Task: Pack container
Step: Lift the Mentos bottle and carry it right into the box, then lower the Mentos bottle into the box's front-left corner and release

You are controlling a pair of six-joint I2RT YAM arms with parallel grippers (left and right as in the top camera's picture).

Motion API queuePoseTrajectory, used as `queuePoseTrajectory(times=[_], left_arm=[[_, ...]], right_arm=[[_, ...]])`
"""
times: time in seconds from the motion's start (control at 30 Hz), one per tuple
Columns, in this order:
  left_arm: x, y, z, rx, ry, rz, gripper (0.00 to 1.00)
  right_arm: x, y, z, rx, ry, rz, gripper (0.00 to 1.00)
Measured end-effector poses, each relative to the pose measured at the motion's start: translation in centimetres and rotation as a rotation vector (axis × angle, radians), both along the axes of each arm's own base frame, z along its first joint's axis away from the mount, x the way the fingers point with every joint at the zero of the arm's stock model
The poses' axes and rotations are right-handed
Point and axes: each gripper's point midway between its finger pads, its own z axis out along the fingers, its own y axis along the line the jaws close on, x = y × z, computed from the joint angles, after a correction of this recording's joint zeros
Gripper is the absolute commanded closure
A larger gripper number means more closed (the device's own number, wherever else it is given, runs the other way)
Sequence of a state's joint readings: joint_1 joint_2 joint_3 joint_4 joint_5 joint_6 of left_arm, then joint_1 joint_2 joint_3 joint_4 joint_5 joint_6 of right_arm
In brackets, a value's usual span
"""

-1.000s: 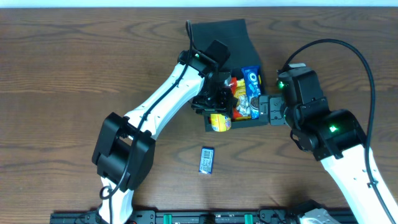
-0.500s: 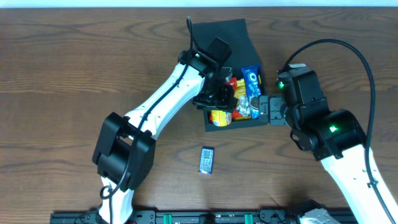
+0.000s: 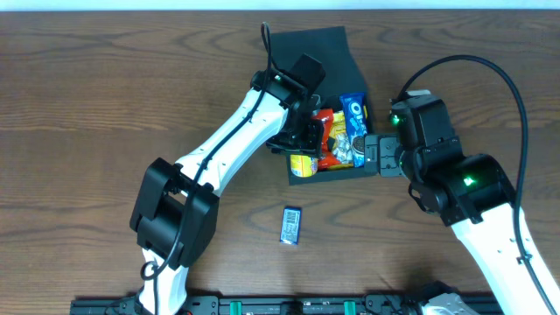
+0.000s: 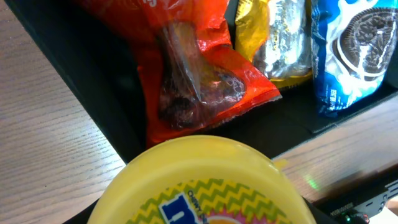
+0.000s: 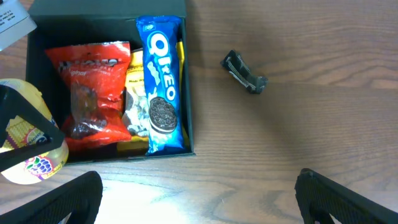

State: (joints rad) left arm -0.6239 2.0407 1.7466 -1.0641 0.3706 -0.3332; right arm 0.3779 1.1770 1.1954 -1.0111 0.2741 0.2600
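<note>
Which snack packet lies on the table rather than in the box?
The small blue packet, alone on the table; the red packet, yellow packet and Oreo packet lie inside the container.

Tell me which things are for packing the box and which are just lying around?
For the job: container, yellow cup, red packet, Oreo packet, yellow packet.
Lying about: black clip, small blue packet, maybe packed later.

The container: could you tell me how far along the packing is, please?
Done: red packet, yellow packet and Oreo pack lie inside the container. In hand: the left gripper holds a yellow cup at its edge. Left: the blue packet lying outside; lid open.
</note>
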Motion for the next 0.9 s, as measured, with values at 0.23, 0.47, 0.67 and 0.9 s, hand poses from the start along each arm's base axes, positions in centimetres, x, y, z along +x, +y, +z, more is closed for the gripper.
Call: queuePoseTrajectory(times=[0.23,0.47,0.67,0.9], left_arm=[[0.1,-0.4,-1.4,0.003,0.031,0.008,0.5],[0.4,-0.8,-1.7,-0.01,0.036,0.015,0.17],[0.3,-1.1,-1.5,-0.017,0.039,0.018,0.14],[1.0,-0.9,0.0,0.0,0.017,0.025,0.03]], right_arm=[[0.0,0.0,0.0,-0.001,0.001,0.0,0.01],[0.0,0.0,0.0,0.0,0.001,0.0,0.01],[0.0,0.0,0.0,0.0,0.002,0.0,0.01],[0.0,0.0,0.0,0.0,0.002,0.0,0.01]])
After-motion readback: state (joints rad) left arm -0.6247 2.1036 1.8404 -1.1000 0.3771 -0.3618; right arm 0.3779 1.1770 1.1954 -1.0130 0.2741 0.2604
